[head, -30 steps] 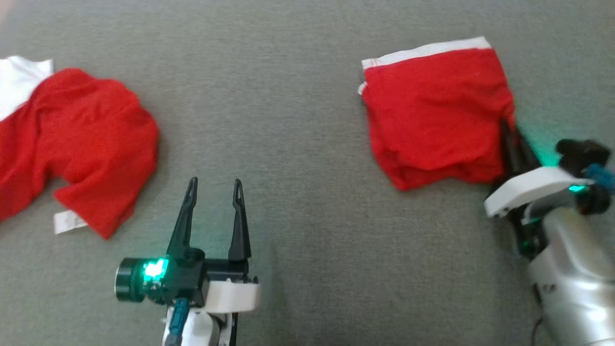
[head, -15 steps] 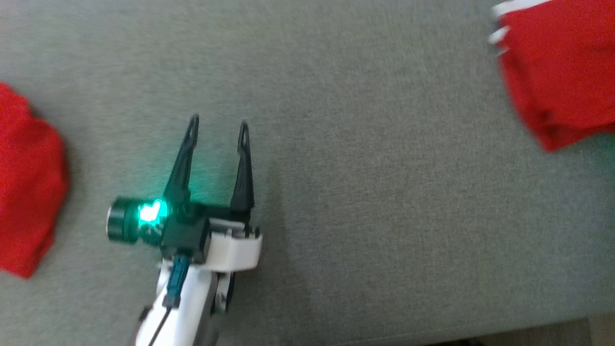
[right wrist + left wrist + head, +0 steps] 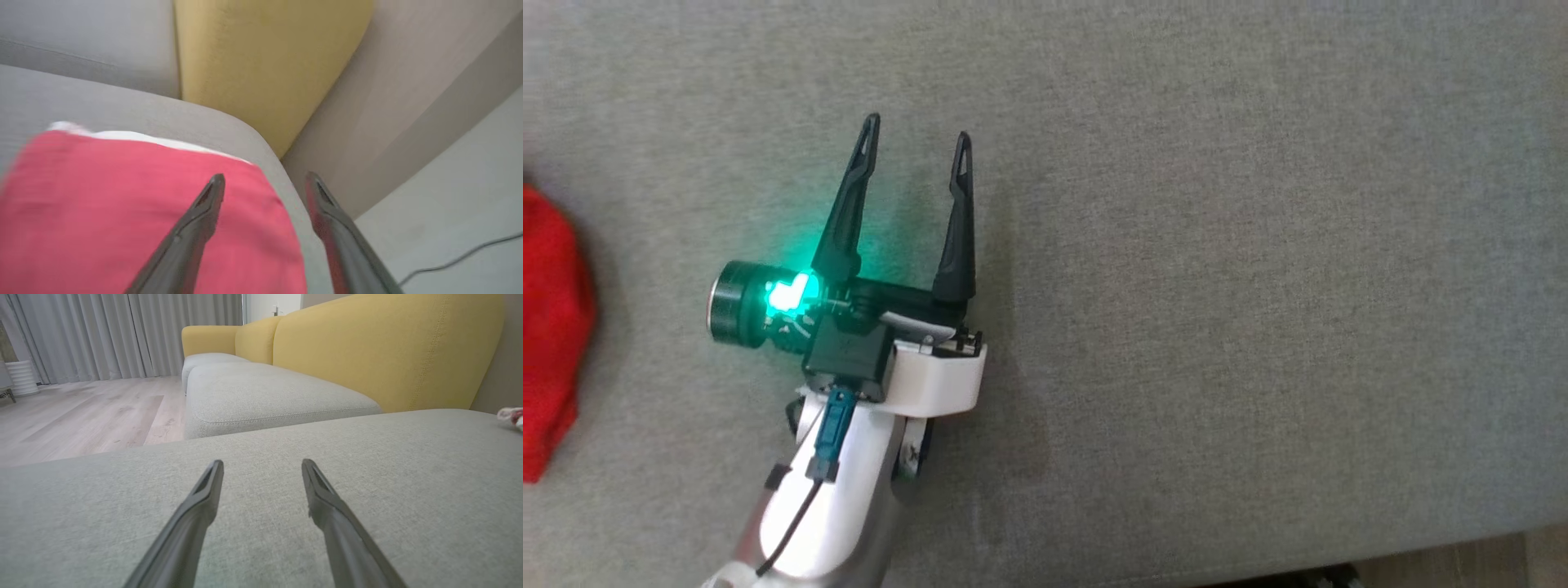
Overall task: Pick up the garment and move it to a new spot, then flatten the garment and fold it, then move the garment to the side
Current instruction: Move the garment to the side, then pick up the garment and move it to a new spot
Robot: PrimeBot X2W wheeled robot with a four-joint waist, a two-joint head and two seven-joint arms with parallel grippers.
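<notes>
Folded red garment (image 3: 122, 212): likely soft, light; pinch layered edge at 3 o'clock.
Right gripper (image 3: 265, 179): spread, empty.
Left gripper (image 3: 917, 135): spread, empty.

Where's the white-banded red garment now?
The red garment lies on the grey cushion in the right wrist view, under the open right gripper, near the yellow backrest.

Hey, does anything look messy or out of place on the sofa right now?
The folded red garment lies close to the rounded edge of the grey cushion, near the drop to the floor. Nothing looks spilled or damaged.
</notes>
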